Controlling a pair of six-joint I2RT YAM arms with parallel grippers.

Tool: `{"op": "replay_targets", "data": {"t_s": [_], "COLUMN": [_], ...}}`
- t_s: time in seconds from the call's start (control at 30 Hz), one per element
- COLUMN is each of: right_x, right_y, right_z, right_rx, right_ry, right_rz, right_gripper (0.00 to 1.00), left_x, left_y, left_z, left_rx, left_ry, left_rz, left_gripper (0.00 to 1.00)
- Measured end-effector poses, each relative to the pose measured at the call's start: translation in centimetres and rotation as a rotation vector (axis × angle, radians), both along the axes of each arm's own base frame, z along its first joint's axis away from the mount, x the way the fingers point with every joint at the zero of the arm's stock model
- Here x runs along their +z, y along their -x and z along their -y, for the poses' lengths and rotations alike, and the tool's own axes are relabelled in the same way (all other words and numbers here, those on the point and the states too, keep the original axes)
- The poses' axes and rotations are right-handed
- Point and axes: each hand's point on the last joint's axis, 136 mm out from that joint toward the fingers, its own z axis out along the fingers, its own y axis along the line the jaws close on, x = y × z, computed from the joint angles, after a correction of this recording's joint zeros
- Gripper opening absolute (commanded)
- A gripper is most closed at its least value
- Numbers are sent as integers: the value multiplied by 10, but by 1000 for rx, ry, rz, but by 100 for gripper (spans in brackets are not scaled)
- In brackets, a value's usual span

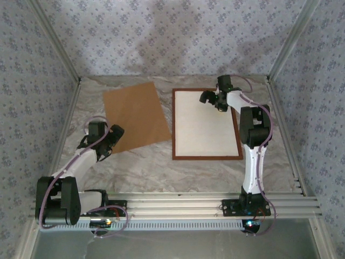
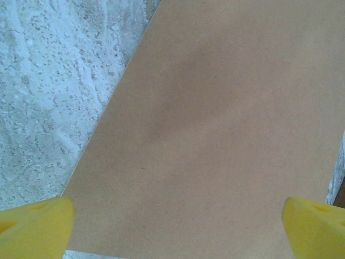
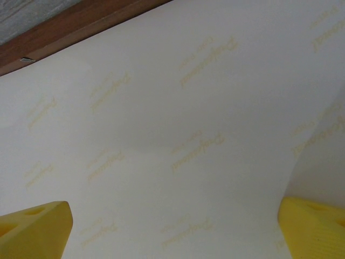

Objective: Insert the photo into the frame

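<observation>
Right of the brown backing board [image 1: 137,116], the frame [image 1: 205,158] lies flat on the tabletop [image 1: 161,172], a white sheet [image 1: 205,127] inside it; I see my right claw [image 3: 173,221] spread apart over its far end, my left claw [image 2: 178,221] apart over the board

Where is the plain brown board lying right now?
In the top view the brown board lies flat on the left half of the table, beside the wooden frame.

left gripper [image 2: 177,229] and right gripper [image 3: 175,229] both point downward, jaws spread wide apart.
</observation>
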Motion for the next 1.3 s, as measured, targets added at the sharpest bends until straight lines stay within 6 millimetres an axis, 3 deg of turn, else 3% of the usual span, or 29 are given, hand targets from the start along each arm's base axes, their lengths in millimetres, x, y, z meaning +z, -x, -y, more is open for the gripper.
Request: {"op": "replay_targets", "data": {"t_s": [0.2,0.33,0.5,0.6,0.8,0.97,1.1,1.3], "right_x": [9,36,79,89,88,74,54,28], "right_y": [1,3,15,27,64,90,95,91], "right_z": [-7,-22,-66,-101,-175,-225,-251,-266], "right_rx": [9,28,92,151,280,360,378,374], "right_ry": [-20,-33,-63,-78,-98,-104,-80,-16], "right_rz": [9,51,120,135,121,89,67,42], "right_gripper": [100,100,100,100,98,96,96,96], "left_x": [10,13,12,12,12,9,0,-27], "left_y": [-6,-9,-8,-8,-6,-4,-8,-20], "left_z": [-3,-13,-29,-42,-69,-76,-73,-60], "left_rx": [-4,16,54,82,137,123,77,-16], "left_ry": [-13,-23,-40,-57,-112,-163,-172,-129], "left_rz": [18,23,20,19,16,14,10,-38], "left_gripper": [99,99,99,99,98,99,98,99]}}
